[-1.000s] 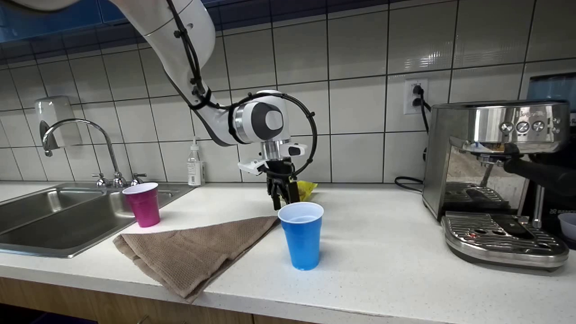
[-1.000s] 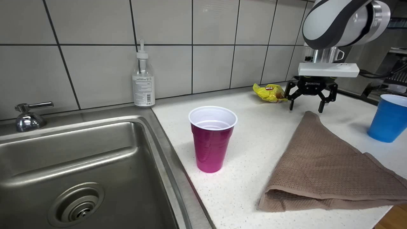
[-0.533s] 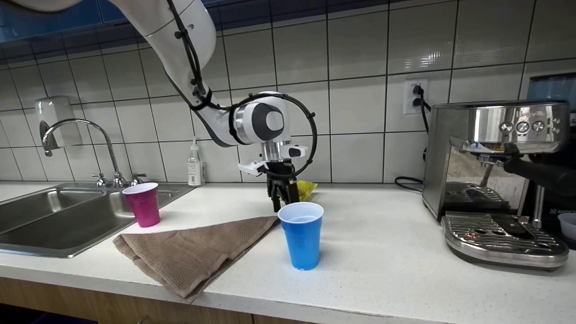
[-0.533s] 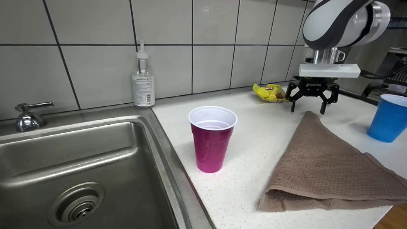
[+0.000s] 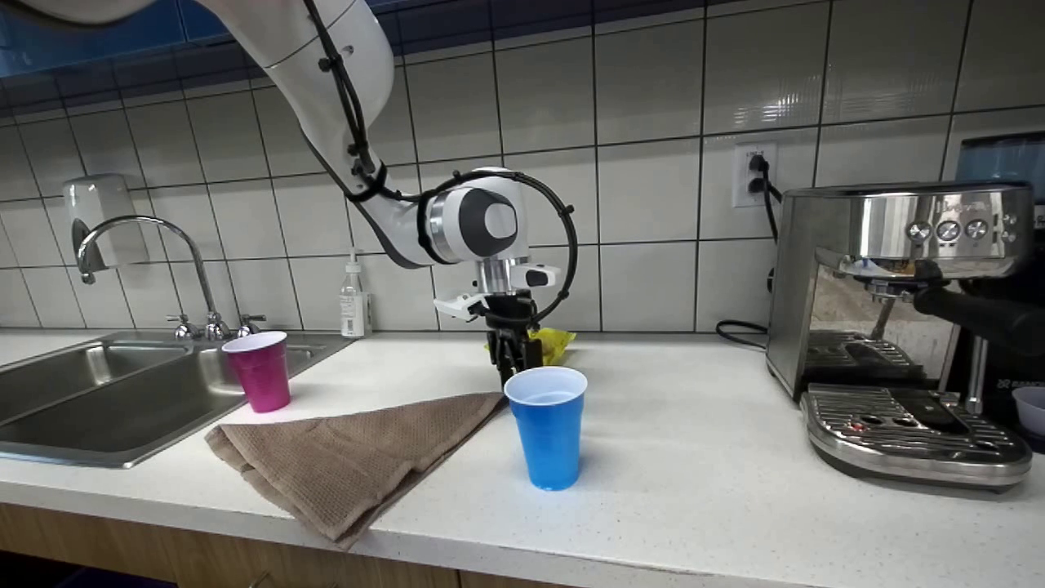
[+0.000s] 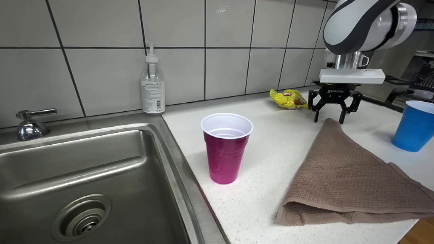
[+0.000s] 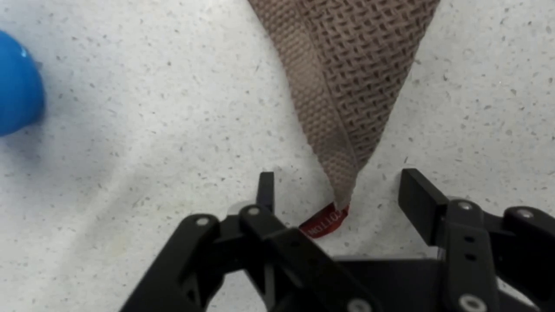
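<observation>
The gripper (image 6: 329, 117) stands well parted, holding nothing. On the counter (image 5: 694, 490) lies the towel (image 5: 359, 457), likely light, limp and unslippery, best pinched at the narrow corner between the fingertips (image 7: 422, 208), by its red tag (image 7: 325, 221); fingertip height is hard to judge.

The arm (image 5: 314, 98) is white, its end effector (image 6: 329, 118) black.

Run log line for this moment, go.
Gripper: open, empty | Nearest: towel, corner showing between jaws | Blue cup: upright | Pink cup: upright, beside sink
</observation>
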Controlling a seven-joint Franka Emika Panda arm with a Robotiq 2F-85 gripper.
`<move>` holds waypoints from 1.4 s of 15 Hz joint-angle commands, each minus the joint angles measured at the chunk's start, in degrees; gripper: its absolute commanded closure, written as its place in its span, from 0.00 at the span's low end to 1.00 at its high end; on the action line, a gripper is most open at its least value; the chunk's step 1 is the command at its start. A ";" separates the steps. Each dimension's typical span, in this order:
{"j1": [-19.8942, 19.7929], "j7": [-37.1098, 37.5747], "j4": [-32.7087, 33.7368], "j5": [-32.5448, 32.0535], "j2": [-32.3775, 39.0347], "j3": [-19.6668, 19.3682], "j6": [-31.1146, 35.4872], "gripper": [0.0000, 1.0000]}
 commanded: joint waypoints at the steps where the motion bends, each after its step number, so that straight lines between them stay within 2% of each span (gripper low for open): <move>1: -0.26 1.07 1.36 0.24 0.35 0.02 -1.96 0.56; 7: -0.25 0.96 1.32 0.18 0.38 0.05 -2.12 0.99; 21: -0.87 -0.22 -0.75 0.39 -3.32 -0.02 -0.67 0.99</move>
